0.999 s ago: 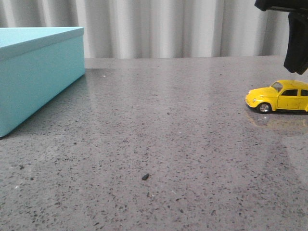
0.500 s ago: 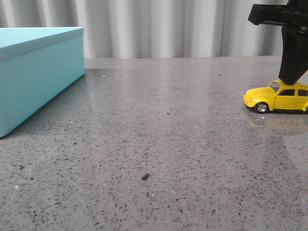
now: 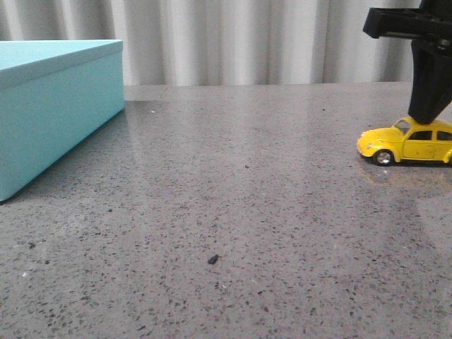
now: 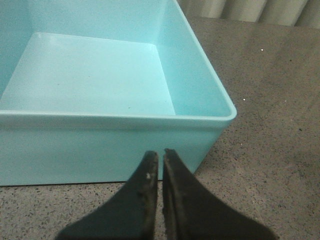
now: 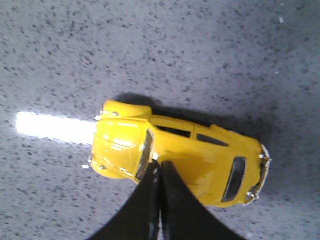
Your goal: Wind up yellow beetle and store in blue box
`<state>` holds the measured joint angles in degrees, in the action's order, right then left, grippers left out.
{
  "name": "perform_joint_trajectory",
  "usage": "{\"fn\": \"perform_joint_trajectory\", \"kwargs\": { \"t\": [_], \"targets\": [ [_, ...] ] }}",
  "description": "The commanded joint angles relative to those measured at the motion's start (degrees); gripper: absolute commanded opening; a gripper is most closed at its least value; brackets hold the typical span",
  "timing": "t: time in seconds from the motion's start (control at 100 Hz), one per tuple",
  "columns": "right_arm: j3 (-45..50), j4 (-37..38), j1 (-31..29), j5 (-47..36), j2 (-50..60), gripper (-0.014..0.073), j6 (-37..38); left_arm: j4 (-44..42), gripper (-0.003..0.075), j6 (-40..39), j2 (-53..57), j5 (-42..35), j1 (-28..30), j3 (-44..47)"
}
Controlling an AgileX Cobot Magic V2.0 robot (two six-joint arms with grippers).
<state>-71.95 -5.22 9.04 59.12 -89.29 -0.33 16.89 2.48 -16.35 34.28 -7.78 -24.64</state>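
Note:
The yellow beetle stands on its wheels at the right edge of the front view, nose to the left. My right gripper is shut with nothing between its fingers, and its tips press down on the car's roof just behind the windscreen. The blue box stands at the far left; in the left wrist view it is open and empty inside. My left gripper is shut and empty, just outside the box's near wall.
A grey speckled table carries everything. A small dark crumb lies near the front middle. A pale pleated curtain hangs behind the table's far edge.
My right gripper has come down onto the beetle's roof. The car has slid slightly left and back on the table.

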Motion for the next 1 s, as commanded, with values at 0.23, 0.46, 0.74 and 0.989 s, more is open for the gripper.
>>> {"fn": "perform_joint_trajectory", "kwargs": {
  "t": [0.23, 0.46, 0.74, 0.989],
  "targets": [
    [-0.8, 11.9, -4.9, 5.4, 0.8, -0.0052, 0.7, 0.7, -0.0021, 0.0, -1.0, -3.7, -0.3, -1.5],
    [-0.8, 12.4, -5.8, 2.1, 2.3, -0.0052, 0.7, 0.7, -0.0021, 0.0, -1.0, -3.7, -0.3, -1.5],
    [-0.9, 10.1, 0.4, -11.4, 19.4, -0.0052, -0.4, 0.7, -0.0021, 0.0, -1.0, -3.4, -0.3, -1.5],
    [1.7, 10.1, 8.3, -22.4, 38.8, -0.0052, -3.1, 0.7, -0.0021, 0.0, -1.0, -3.4, -0.3, -1.5]
  ]
}}
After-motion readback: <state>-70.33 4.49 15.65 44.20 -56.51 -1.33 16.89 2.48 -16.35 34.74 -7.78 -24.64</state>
